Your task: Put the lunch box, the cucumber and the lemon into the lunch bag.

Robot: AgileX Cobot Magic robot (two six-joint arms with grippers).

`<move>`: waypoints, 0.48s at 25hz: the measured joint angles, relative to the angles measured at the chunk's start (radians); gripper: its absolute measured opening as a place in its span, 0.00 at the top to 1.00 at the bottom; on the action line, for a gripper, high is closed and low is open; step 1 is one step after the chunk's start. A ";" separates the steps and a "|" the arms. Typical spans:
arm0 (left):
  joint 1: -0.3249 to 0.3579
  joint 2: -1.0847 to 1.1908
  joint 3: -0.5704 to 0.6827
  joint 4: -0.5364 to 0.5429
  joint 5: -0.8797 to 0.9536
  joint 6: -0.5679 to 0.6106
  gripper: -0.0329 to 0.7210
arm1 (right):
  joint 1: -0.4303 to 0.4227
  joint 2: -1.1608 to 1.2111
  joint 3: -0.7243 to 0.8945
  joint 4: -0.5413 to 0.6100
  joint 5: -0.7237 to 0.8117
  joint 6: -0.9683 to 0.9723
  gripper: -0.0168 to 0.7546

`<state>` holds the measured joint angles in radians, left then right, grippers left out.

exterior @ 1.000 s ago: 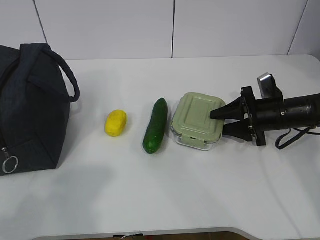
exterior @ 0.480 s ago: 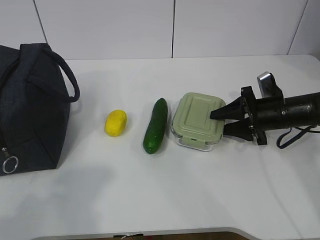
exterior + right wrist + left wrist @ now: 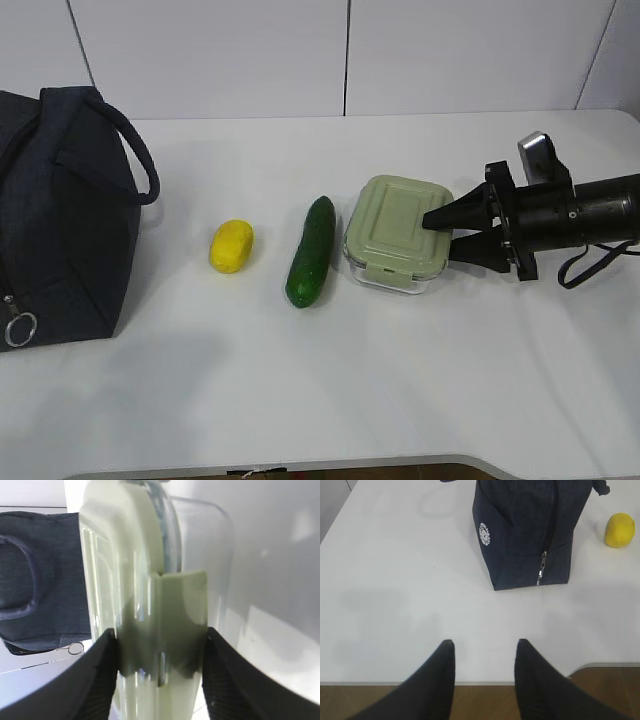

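Clamping the lunch box [image 3: 396, 233] from its right side: right gripper [image 3: 440, 232], one black finger over the sage-green lid, the other under the glass base, both pressed against the box in the right wrist view, where the lid clip [image 3: 180, 625] sits squeezed between the two dark pads. Box raised a little at the gripped end and tilted, left edge low near the white table [image 3: 300, 400]. Just left of the box, not touching it: the cucumber [image 3: 311, 251], dark green, lying nearly front to back with a slight lean. Further left, apart from the cucumber: the lemon [image 3: 231, 246], bright yellow, resting on the table. At the far left edge: the lunch bag [image 3: 60, 215], dark navy, upright, one loop handle [image 3: 137, 150] arching toward the lemon, metal ring pull [image 3: 19, 329] hanging low on its front corner. Left gripper [image 3: 484, 647] high over the near table edge, well apart from the bag, fingers parted with bare table between them, nothing held. From that wrist view, bag side with zip [image 3: 540, 569] and round white emblem [image 3: 484, 533], lemon at upper right.
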<state>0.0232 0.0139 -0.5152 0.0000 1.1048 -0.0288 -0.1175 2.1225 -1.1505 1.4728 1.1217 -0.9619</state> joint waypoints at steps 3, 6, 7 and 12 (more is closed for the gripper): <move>0.000 0.000 0.000 0.000 0.000 0.000 0.60 | 0.000 -0.002 0.000 0.000 0.000 0.008 0.49; 0.000 0.000 0.000 0.000 0.000 0.000 0.60 | 0.000 -0.002 0.000 -0.001 0.000 0.011 0.49; 0.000 0.000 0.000 0.000 0.000 0.000 0.60 | 0.000 -0.002 0.000 -0.001 0.000 0.011 0.49; 0.000 0.000 0.000 0.000 0.000 0.000 0.60 | 0.000 -0.002 0.000 -0.001 0.000 0.013 0.49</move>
<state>0.0232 0.0139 -0.5152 0.0000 1.1048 -0.0288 -0.1175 2.1200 -1.1505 1.4722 1.1217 -0.9487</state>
